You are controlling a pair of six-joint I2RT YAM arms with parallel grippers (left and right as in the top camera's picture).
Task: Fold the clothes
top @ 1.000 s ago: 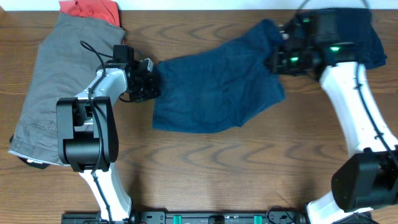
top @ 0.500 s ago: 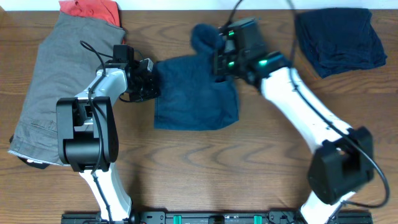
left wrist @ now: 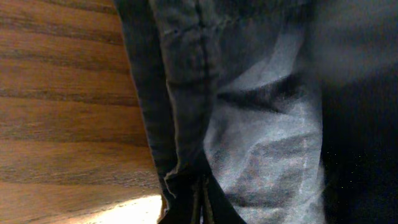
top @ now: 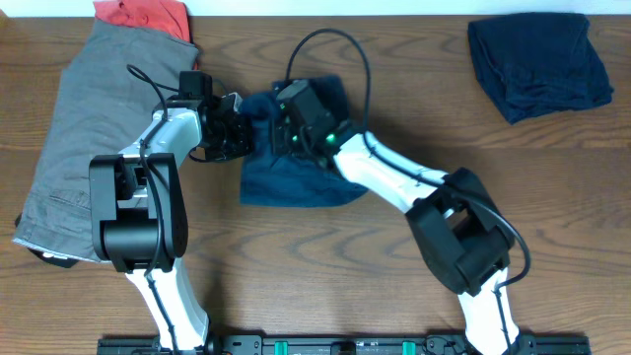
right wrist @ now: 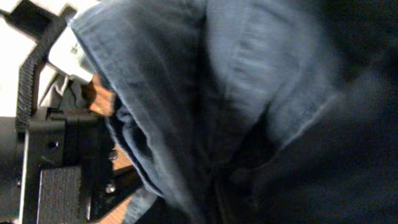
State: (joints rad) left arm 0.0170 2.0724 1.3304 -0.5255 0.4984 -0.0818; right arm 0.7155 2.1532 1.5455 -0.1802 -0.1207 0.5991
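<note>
The dark blue denim shorts (top: 296, 177) lie folded over in the middle of the table. My left gripper (top: 240, 126) is shut on their left edge; its wrist view shows the stitched denim seam (left wrist: 186, 93) pinched at the fingertips (left wrist: 200, 208). My right gripper (top: 286, 116) is opening to let go of the shorts' other end over the left part, close to the left gripper. The right wrist view is filled with bunched denim (right wrist: 205, 93), with the left arm (right wrist: 50, 162) at its left edge.
Grey-khaki shorts (top: 89, 128) lie at the far left under the left arm, with a red-orange garment (top: 143, 15) at their top. A dark navy garment (top: 537, 64) lies at the back right corner.
My right gripper has swept from the far right across to the left, carrying the denim's right end over onto its left part. The left gripper has stayed put.
</note>
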